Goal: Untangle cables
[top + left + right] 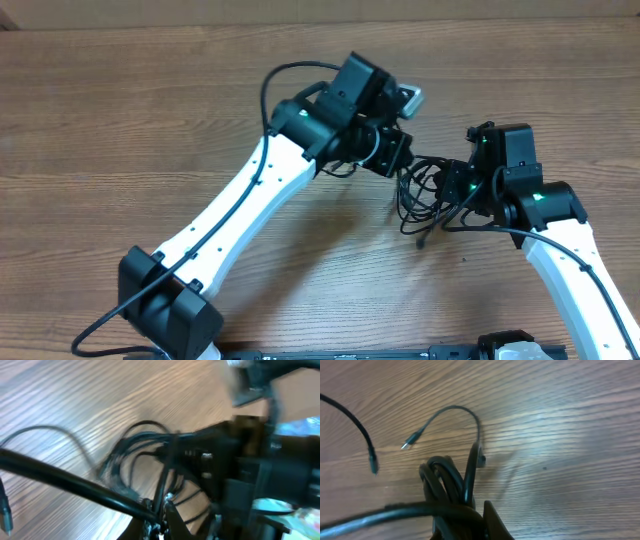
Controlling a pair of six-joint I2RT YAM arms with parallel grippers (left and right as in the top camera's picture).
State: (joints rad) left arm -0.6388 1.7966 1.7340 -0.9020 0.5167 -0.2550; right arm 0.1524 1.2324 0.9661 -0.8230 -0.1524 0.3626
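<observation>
Right now your left gripper (404,170) is clamped on the cables (425,197) from their 10 o'clock side. Your right gripper (456,186) pinches the same tangle from 3 o'clock. The bundle lies toward 3 o'clock of the table (150,120) centre.

The cables (425,192) are black, one plug tip (406,446) silvery. The table (110,110) under them shows brown wood grain. Arms (240,205) beside them are white, joints black.
</observation>
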